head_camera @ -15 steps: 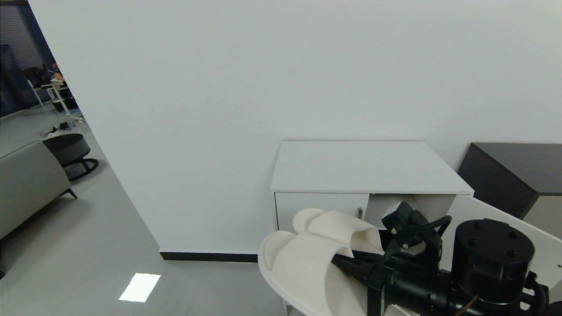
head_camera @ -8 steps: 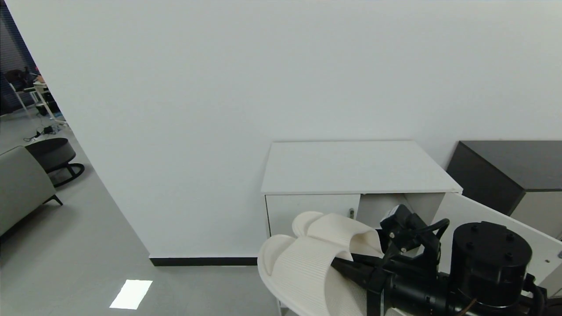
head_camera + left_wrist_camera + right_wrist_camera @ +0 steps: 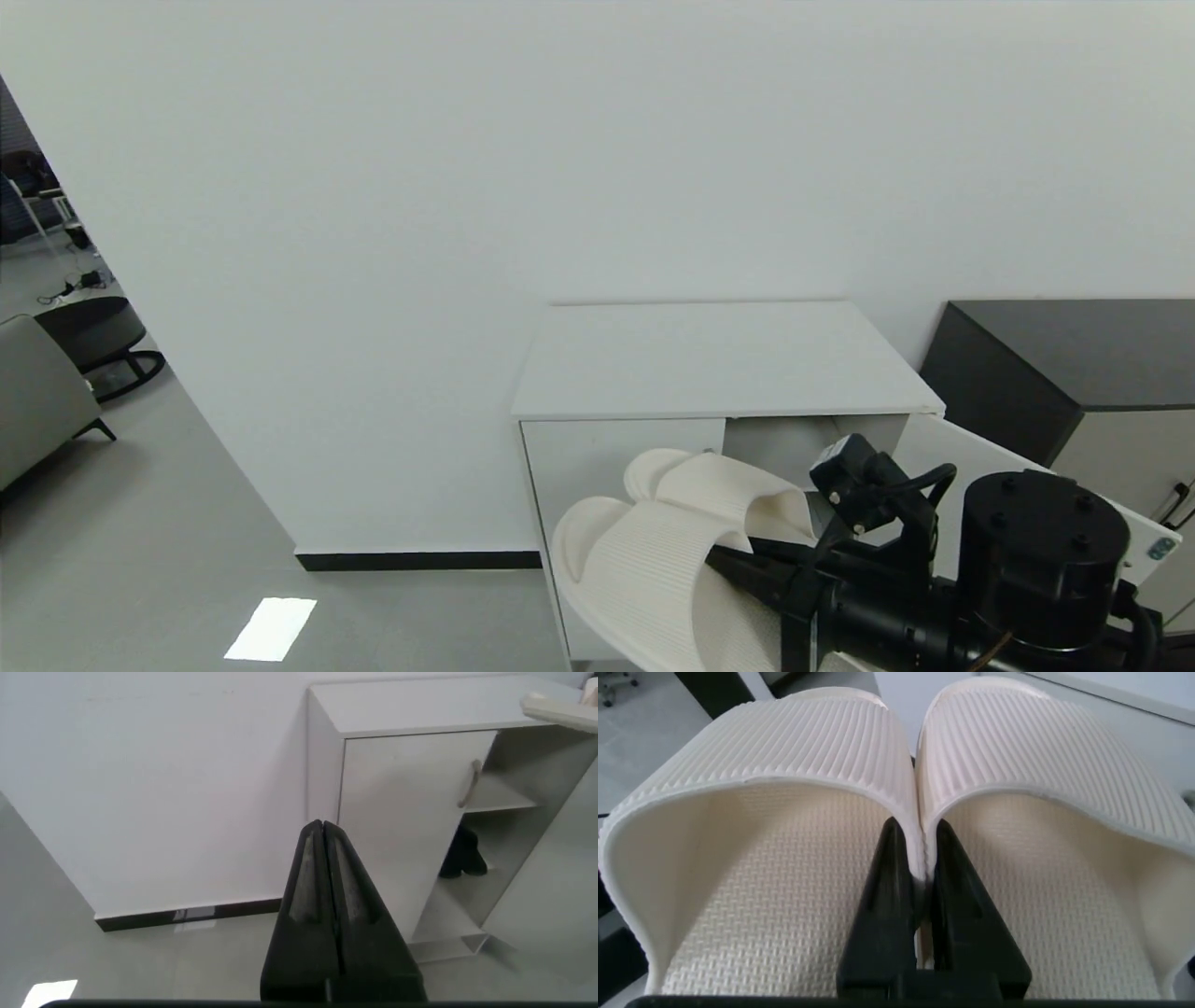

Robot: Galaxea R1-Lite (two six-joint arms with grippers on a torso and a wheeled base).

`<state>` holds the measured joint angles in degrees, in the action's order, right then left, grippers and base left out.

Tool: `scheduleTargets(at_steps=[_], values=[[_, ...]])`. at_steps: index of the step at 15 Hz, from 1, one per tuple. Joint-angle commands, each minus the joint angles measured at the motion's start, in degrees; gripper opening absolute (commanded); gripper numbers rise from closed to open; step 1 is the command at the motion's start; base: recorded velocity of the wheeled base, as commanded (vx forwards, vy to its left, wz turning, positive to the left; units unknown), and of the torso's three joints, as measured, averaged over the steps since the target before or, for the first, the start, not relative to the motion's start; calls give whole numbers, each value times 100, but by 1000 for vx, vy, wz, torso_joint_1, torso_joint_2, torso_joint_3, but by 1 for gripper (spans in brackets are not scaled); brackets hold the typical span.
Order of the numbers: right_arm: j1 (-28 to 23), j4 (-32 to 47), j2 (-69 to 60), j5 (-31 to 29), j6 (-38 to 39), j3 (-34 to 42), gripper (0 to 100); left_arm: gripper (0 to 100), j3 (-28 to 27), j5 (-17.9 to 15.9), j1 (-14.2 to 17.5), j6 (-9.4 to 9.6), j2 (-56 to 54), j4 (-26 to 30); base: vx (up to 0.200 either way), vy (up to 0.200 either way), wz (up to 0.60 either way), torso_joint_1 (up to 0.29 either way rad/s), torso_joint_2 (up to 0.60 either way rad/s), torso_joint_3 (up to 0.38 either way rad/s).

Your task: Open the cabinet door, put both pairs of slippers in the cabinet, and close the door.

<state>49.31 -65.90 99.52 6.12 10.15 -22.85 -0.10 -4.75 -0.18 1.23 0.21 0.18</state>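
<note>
right gripper (image 3: pixel 918 859) pinches slippers (image 3: pixel 653 551) by inner edges, held before cabinet (image 3: pixel 709 359), right door (image 3: pixel 980 460) open | left gripper (image 3: pixel 324 859) pressed together, empty | risk: thin pinch may slip, or wide pair snags closed left door (image 3: pixel 616 448) or shelf (image 3: pixel 500 803) going in

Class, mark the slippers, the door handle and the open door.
slippers (image 3: pixel 644 569), head view, ribbed strap of the nearer one.
handle (image 3: pixel 464 784), left wrist view, middle of the bar.
open door (image 3: pixel 561 896), left wrist view, its inner face.
</note>
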Motion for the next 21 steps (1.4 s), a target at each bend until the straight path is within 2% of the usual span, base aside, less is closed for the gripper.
scheduleTargets(at_steps=[1,12,17,21], values=[[0,-2,23,3,4,-1,0,0,1,1,1,0,6,-1,0,-200,0,2,2,2],[0,-2,23,12,-5,26,0,0,1,1,1,-9,6,-1,0,-200,0,3,3,3],[0,-160,111,91,13,149,0,0,1,10,1,-88,6,-1,0,0,0,0,0,0],[8,-397,234,91,13,219,0,0,1,10,1,-70,6,-1,0,0,0,0,0,0]])
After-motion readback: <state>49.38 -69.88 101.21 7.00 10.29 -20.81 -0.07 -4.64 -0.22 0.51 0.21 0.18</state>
